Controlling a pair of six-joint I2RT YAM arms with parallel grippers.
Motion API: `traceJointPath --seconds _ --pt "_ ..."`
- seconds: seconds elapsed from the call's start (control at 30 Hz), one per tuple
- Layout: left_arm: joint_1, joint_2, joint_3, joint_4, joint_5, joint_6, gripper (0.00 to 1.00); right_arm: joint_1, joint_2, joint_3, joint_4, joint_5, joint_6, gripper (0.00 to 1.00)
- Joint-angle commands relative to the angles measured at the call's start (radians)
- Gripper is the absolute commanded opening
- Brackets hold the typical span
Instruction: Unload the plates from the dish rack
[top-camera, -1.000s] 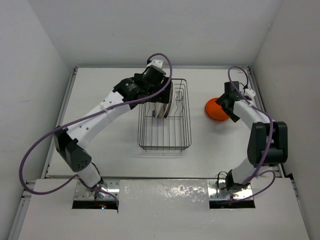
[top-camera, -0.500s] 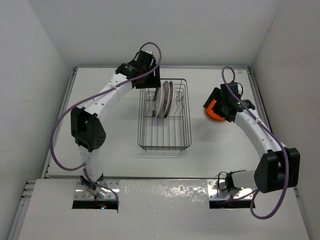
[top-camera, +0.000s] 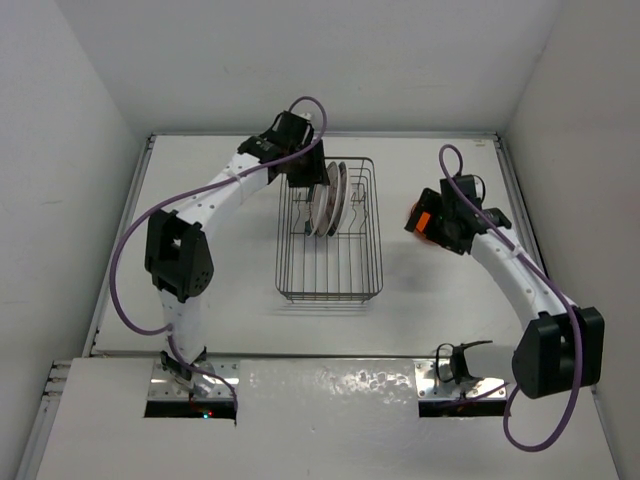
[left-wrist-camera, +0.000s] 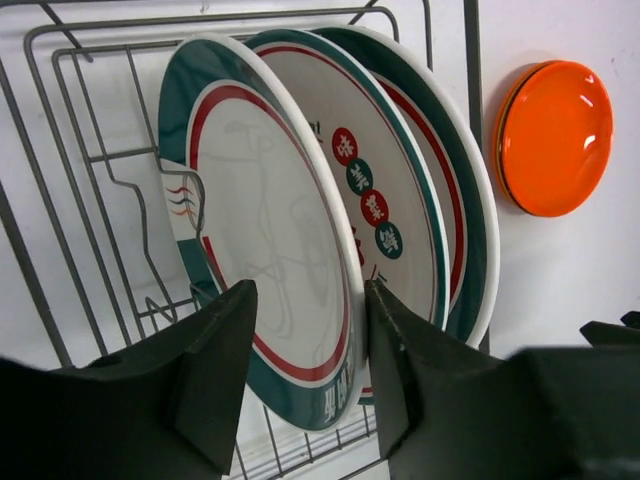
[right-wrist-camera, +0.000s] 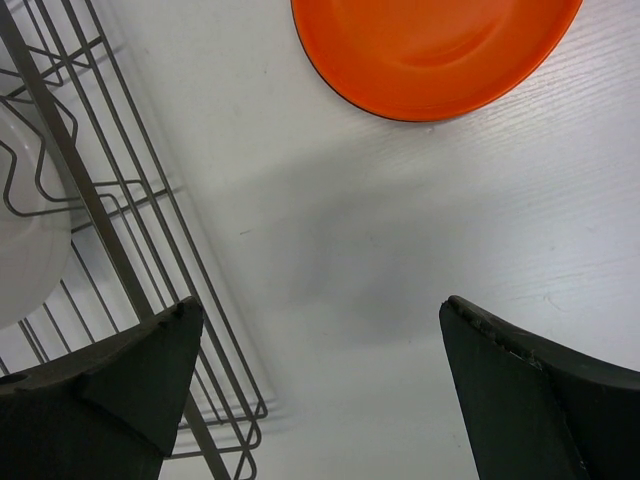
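The dark wire dish rack (top-camera: 330, 272) holds three upright plates (top-camera: 328, 200), white with teal and red rims. In the left wrist view the nearest plate (left-wrist-camera: 265, 230) stands between the jaws of my left gripper (left-wrist-camera: 305, 330). The right finger (left-wrist-camera: 400, 370) lies against its back rim, while a gap shows between the left finger and its face, so the gripper is partly open. Orange plates (left-wrist-camera: 555, 135) lie stacked on the table right of the rack. My right gripper (right-wrist-camera: 315, 340) hovers wide open and empty just near of the orange plates (right-wrist-camera: 430, 50).
The rack's right wall (right-wrist-camera: 120, 270) runs close beside my right gripper's left finger. In the top view the right wrist (top-camera: 440, 222) covers most of the orange stack. The table's side walls stand at the far left and right.
My left gripper has dropped onto the nearest plate's rim and its jaws have narrowed around it. The right arm has shifted slightly left over the orange plates.
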Motion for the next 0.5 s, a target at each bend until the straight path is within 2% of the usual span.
traceJointPath --seconds 0.0,0.07,0.2,0.3,0.47 --pt "-0.005 -0.019 -0.006 0.046 0.006 -0.022 0.37 0.005 -0.031 -0.002 -0.002 -0.011 -0.015 0.99" --pt "-0.005 -0.016 -0.023 0.041 -0.002 -0.029 0.34 0.004 -0.035 0.004 -0.010 -0.011 -0.018 0.99" --pt "-0.005 -0.025 -0.024 0.038 -0.005 -0.036 0.12 0.005 -0.041 0.042 -0.034 -0.002 -0.032 0.99" --pt "-0.005 -0.041 0.023 0.035 0.026 -0.013 0.03 0.004 -0.041 0.070 -0.048 -0.007 -0.036 0.99" --pt "-0.005 -0.015 0.235 -0.084 -0.008 0.050 0.00 0.004 -0.035 0.108 -0.067 -0.016 -0.032 0.99"
